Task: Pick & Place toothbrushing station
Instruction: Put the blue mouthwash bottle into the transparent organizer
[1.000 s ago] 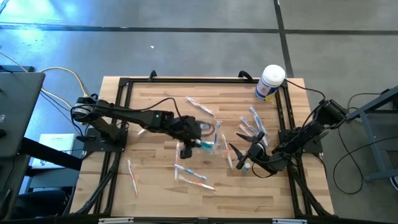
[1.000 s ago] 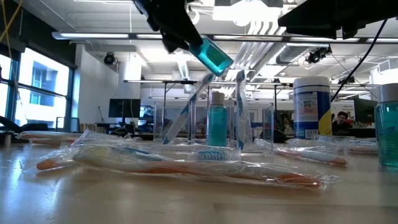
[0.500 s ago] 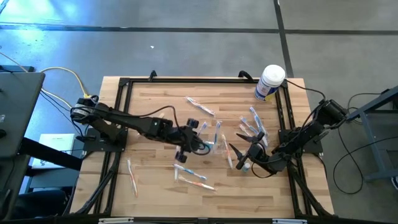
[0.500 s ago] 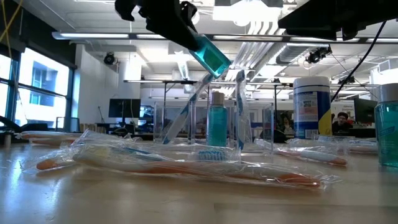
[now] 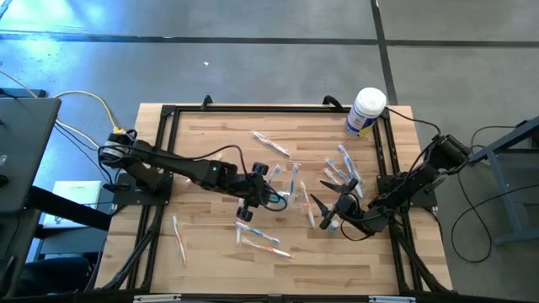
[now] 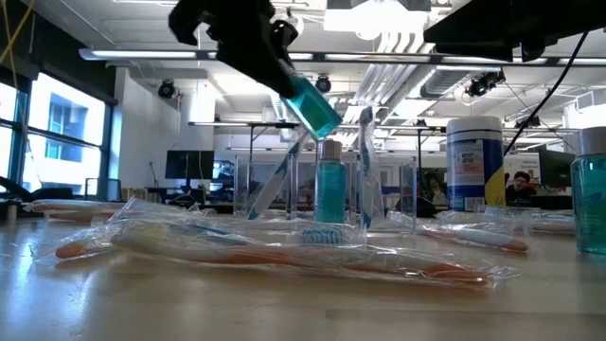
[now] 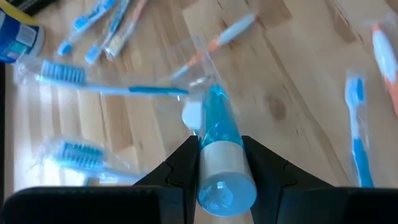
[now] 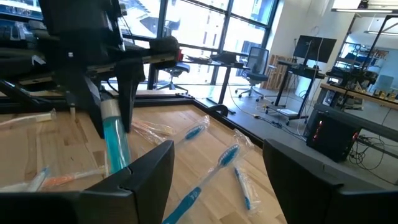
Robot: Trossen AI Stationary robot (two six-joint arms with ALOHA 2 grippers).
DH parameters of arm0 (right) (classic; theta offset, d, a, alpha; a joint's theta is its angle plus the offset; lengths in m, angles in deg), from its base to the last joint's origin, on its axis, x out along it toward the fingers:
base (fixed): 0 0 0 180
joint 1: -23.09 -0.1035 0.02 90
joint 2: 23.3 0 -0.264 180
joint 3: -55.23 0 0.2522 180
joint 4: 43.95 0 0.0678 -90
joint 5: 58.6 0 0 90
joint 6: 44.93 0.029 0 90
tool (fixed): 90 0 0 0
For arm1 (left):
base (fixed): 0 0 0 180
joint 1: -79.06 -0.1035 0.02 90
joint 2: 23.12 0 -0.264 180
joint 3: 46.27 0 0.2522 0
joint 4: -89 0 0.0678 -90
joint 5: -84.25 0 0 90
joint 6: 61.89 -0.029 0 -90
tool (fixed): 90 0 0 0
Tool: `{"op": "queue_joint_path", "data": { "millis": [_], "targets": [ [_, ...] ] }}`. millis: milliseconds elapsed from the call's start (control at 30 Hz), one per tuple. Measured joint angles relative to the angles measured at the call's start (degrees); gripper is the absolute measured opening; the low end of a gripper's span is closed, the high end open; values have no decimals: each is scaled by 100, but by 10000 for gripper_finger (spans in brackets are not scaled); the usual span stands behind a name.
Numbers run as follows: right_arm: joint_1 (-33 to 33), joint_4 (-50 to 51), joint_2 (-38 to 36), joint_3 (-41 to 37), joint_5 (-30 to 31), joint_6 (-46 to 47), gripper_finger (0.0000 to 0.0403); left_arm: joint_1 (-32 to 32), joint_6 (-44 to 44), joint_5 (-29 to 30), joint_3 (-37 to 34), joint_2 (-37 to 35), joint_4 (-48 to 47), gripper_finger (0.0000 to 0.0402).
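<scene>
Since earlier, your left claw has dropped mid-tabletop, clenched on a tilted blue tube, angling toward the clear holder; right claw still open.

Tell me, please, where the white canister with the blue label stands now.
In the high view, the white canister with the blue label stands at the wooden table's far right corner, beyond the scattered toothbrushes.

The right gripper shows its two dark fingers spread wide apart, with nothing between them. Farther off, the left gripper hangs above the wooden table, its jaws clamped on a clear tube of blue liquid that points downward. Wrapped blue toothbrushes lie on the wood just beyond the fingers. Office chairs and desks stand by the windows behind.
</scene>
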Motion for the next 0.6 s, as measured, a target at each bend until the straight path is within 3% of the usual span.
{"op": "queue_joint_path", "data": {
  "millis": [600],
  "targets": [
    [16,141,2,2,2,130,239,-59,421,-55,4,699,-110,97]
  ]
}}
